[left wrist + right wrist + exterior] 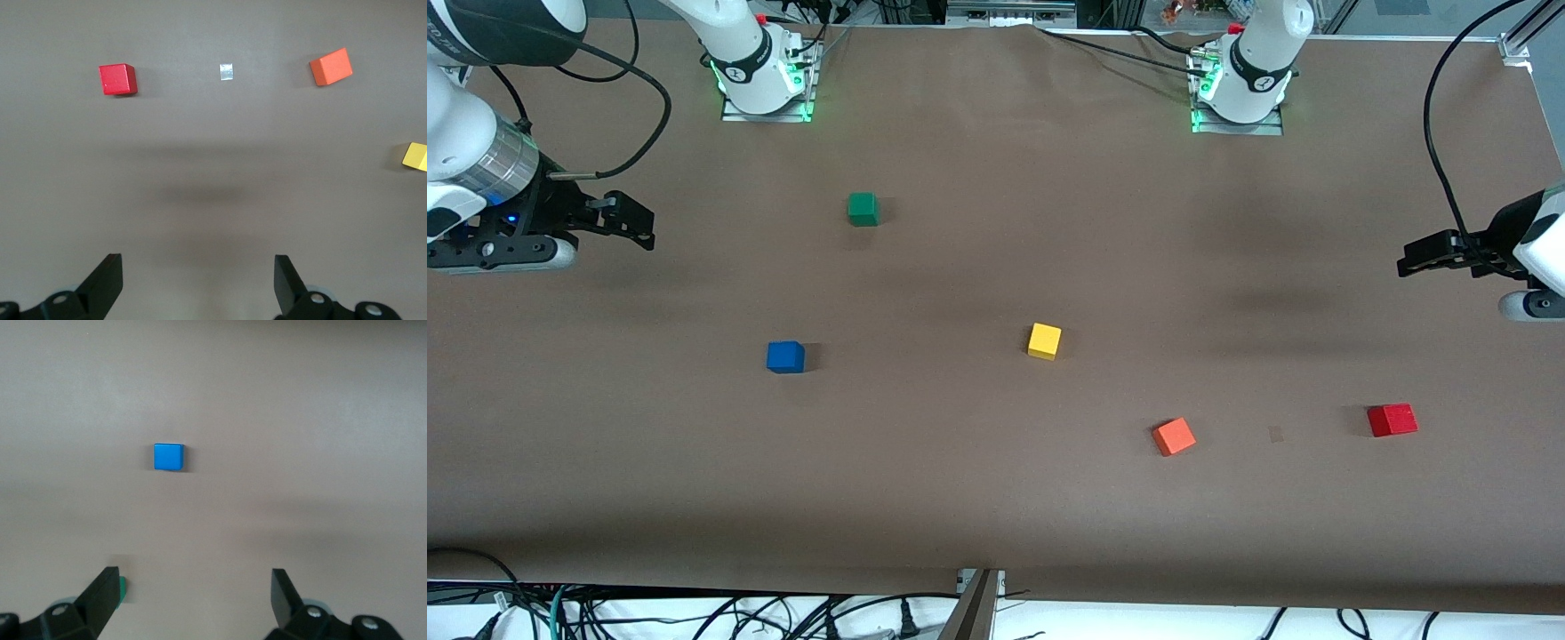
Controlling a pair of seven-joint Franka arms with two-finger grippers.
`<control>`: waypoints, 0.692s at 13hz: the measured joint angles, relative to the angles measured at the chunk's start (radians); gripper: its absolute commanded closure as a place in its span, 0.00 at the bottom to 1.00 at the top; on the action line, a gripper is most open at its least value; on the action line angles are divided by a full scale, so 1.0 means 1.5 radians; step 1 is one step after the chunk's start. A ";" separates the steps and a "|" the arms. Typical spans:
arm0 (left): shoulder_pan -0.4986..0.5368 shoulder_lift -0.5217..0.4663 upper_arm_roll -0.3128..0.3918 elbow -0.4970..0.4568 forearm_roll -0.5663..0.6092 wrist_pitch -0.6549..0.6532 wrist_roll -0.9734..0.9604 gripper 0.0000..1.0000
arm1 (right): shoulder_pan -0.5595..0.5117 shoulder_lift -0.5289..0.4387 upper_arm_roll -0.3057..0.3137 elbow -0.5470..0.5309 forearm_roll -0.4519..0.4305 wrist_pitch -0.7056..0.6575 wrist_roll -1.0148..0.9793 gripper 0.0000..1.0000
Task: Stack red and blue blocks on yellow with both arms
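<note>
The yellow cube sits near the middle of the brown table. The blue cube lies toward the right arm's end, the red cube toward the left arm's end and nearer the front camera. My right gripper hangs open and empty above its end of the table; its wrist view shows the blue cube ahead of the gripper. My left gripper hangs open and empty above its end; its wrist view shows the red cube and the yellow cube's edge.
An orange cube lies between the yellow and red cubes, nearer the front camera. A green cube sits closer to the right arm's base. A small pale patch marks the table beside the red cube. Cables hang along the front edge.
</note>
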 measured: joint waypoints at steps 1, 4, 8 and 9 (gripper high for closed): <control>0.000 0.000 0.000 0.000 0.000 0.000 0.000 0.00 | 0.000 0.000 0.000 0.000 0.000 0.000 0.000 0.00; 0.000 0.005 0.002 0.001 0.000 0.000 0.000 0.00 | 0.000 0.000 0.000 0.000 0.000 0.000 0.000 0.00; 0.019 0.045 0.016 0.018 0.002 0.028 0.000 0.00 | 0.000 0.000 0.000 0.000 0.000 0.000 0.000 0.00; 0.033 0.063 0.018 0.019 0.002 0.056 0.000 0.00 | 0.000 0.000 0.000 0.000 0.000 0.000 0.000 0.00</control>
